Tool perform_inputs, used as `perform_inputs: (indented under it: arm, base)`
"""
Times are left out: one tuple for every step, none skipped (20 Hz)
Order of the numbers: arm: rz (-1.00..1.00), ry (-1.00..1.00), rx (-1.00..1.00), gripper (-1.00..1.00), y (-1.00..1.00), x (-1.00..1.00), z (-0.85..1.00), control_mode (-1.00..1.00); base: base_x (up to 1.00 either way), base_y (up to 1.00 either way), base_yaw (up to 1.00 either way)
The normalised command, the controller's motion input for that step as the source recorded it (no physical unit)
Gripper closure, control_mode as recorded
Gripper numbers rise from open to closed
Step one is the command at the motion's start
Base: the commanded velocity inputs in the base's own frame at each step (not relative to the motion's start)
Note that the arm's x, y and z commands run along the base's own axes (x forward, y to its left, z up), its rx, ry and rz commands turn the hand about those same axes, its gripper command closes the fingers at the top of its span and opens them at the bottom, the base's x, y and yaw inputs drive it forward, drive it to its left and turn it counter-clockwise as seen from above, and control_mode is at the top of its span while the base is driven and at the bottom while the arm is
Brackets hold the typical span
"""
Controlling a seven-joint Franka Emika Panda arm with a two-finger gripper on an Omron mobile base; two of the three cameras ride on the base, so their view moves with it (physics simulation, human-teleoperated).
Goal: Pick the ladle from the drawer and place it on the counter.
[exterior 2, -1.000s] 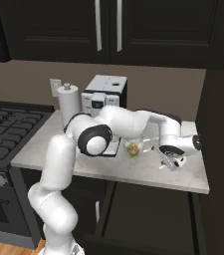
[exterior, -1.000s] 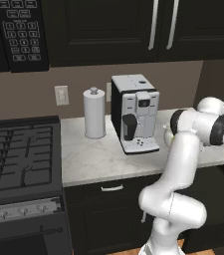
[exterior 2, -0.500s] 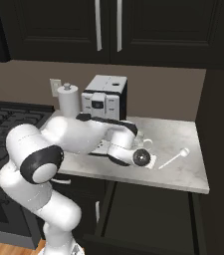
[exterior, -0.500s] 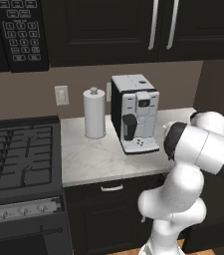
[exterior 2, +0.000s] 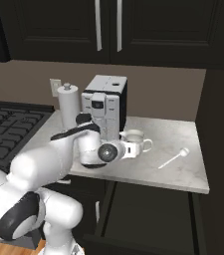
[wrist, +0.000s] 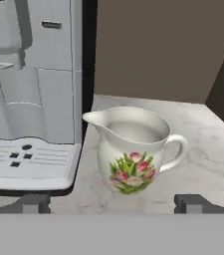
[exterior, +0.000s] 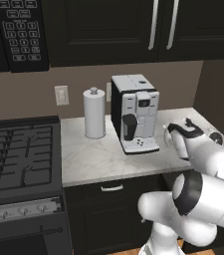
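The counter (exterior 2: 183, 172) carries the ladle (exterior 2: 172, 159), a flowered jug (wrist: 132, 149), coffee machine (exterior: 135, 113) and paper-towel roll (exterior: 94, 113).

No readable text, brand, number or sign anywhere. Microwave keypad (exterior: 23, 31) at upper left of left base view: rows of pale marks on buttons, too small and blurred to read. Coffee machine (exterior: 133, 113) on worktop (exterior: 91, 159): small dark display and button dots, no legible label. Jug (wrist: 133, 149) in hand view: painted tulip motif, no lettering. Stove knobs (exterior: 21, 213): markings illegible.
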Motion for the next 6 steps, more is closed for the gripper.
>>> perform_inputs:
  arm:
    - [0.22, 0.09, -0.22, -1.00, -0.06, -0.71, 1.00, -1.00]
    - [0.22, 0.09, -0.21, -1.00, -0.04, -0.79, 1.00, -1.00]
    - [0.21, 0.08, -0.19, -1.00, 0.00, -0.83, 1.00, -1.00]
    - [0.21, 0.08, -0.18, -1.00, 0.00, -0.87, 1.00, -1.00]
    - [0.20, 0.09, -0.17, -1.00, 0.00, -0.87, 0.99, -1.00]
    - [0.18, 0.11, -0.13, -1.00, 0.00, -0.80, 1.00, -1.00]
  base:
    - [0.00, 0.00, 0.00]
    - [0.00, 0.00, 0.00]
    - [0.00, 0.00, 0.00]
    - [0.00, 0.00, 0.00]
    - [0.00, 0.00, 0.00]
    - [0.00, 0.00, 0.00]
